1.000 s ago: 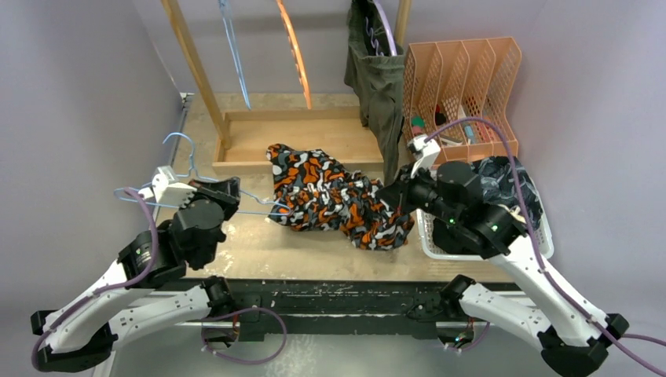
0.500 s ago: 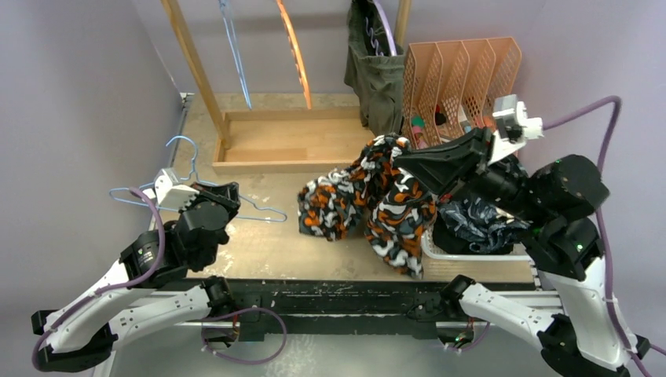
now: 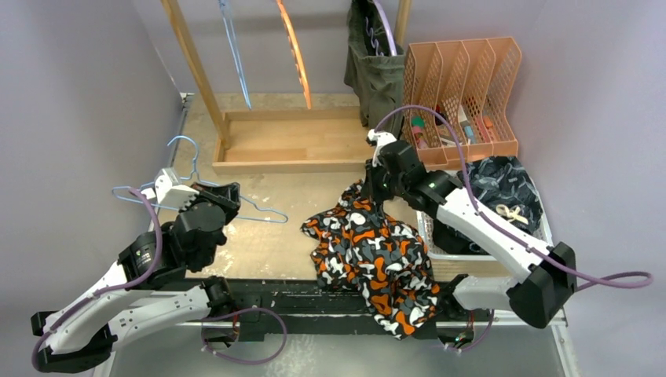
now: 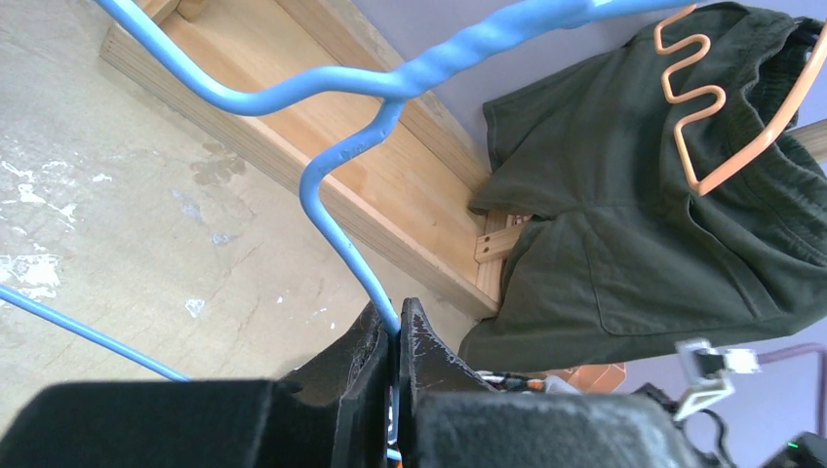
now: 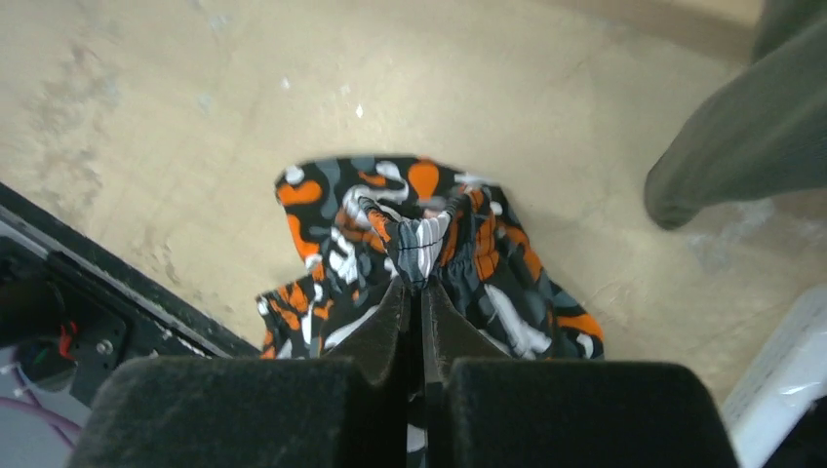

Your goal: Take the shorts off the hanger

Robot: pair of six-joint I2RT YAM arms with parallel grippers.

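My right gripper (image 3: pixel 375 187) (image 5: pixel 421 288) is shut on a bunched fold of the orange-black-white blotch-patterned shorts (image 3: pixel 373 259) (image 5: pixel 488 263). They hang off it and trail over the table's front edge. The shorts are clear of the blue wire hanger (image 3: pixel 181 169) (image 4: pixel 361 166), which lies at the left. My left gripper (image 3: pixel 229 196) (image 4: pixel 398 317) is shut on that hanger's wire. Olive green shorts (image 3: pixel 377 71) (image 4: pixel 634 214) hang on a purple hanger (image 4: pixel 722 107) at the back rail. Dark wavy-patterned shorts (image 3: pixel 503 184) lie in the white basket (image 3: pixel 428 236).
A wooden rack base (image 3: pixel 298 141) crosses the back, with a bare blue hanger (image 3: pixel 234 55) and a bare orange hanger (image 3: pixel 294 55) hanging above it. An orange file organiser (image 3: pixel 463 78) stands at the back right. Grey walls close in both sides.
My right arm swung the blotch-patterned shorts up toward the basket, then back left and down; they now drape over the front edge. The left arm and blue hanger stayed put.
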